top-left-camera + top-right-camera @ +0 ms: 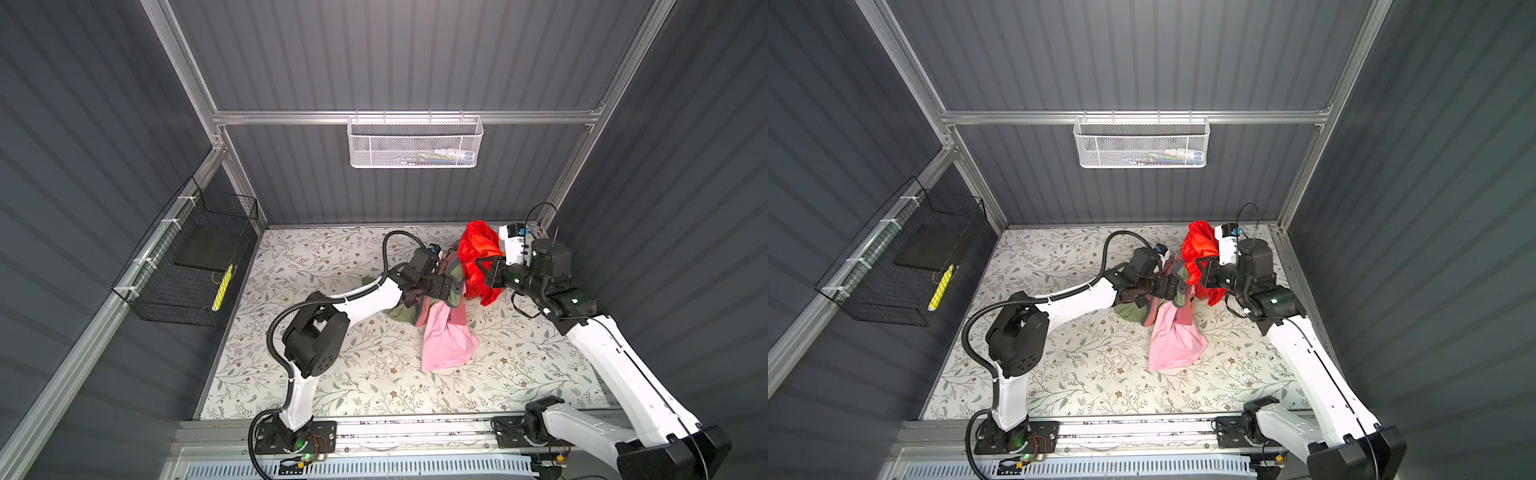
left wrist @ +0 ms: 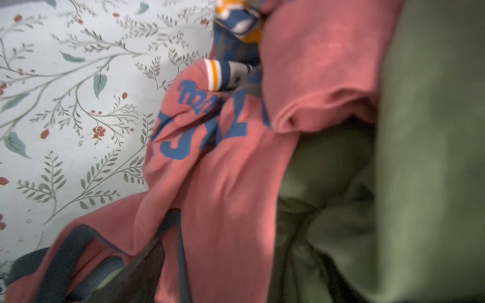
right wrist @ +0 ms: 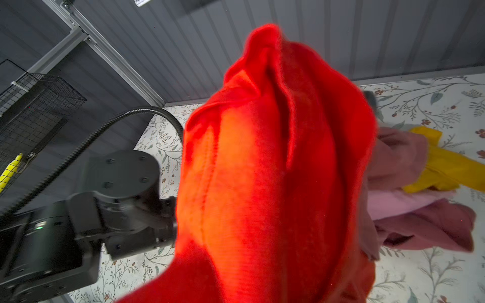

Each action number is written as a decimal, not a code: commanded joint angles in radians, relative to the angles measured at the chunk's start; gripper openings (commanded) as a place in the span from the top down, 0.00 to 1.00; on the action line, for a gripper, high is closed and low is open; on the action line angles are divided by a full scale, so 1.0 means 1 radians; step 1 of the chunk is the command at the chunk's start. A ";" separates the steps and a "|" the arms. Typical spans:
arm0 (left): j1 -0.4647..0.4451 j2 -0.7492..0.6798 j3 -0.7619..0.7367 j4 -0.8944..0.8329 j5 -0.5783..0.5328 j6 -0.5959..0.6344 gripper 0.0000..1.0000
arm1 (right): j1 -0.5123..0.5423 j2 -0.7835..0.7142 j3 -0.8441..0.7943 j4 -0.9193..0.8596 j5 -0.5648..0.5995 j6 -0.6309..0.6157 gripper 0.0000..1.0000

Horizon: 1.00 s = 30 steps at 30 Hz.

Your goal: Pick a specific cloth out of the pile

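Observation:
The cloth (image 1: 478, 249) (image 1: 1200, 245) is bright red and hangs bunched above the table at the back right. My right gripper (image 1: 484, 270) is shut on it, and the cloth (image 3: 275, 170) fills the right wrist view and hides the jaws. The pile (image 1: 444, 332) lies just left of it, with a light pink cloth in front. My left gripper (image 1: 451, 289) is pushed into the pile with its jaws wide. Salmon-pink shirt (image 2: 223, 170) and olive fabric (image 2: 420, 131) cover its fingers in the left wrist view. A mustard yellow piece (image 3: 441, 168) shows beyond the red cloth.
A black wire basket (image 1: 187, 266) hangs on the left wall with a dark pad and a yellow item inside. A white mesh basket (image 1: 415, 141) hangs on the rear rail. The floral table cover (image 1: 332, 353) spreads in front of the pile.

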 commanded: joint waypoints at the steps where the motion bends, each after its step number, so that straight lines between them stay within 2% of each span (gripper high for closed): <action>1: -0.006 0.071 0.036 -0.080 -0.047 0.035 0.06 | 0.002 -0.048 0.077 0.091 -0.087 0.010 1.00; 8: -0.006 0.156 0.129 -0.122 -0.067 0.058 0.06 | 0.002 -0.058 0.181 0.006 -0.083 -0.025 1.00; 17: -0.006 0.203 0.159 -0.168 -0.104 0.063 0.06 | 0.002 -0.087 0.308 -0.095 -0.105 -0.038 1.00; 30: -0.007 0.209 0.163 -0.184 -0.142 0.058 0.06 | 0.005 0.001 0.293 -0.021 -0.222 0.022 1.00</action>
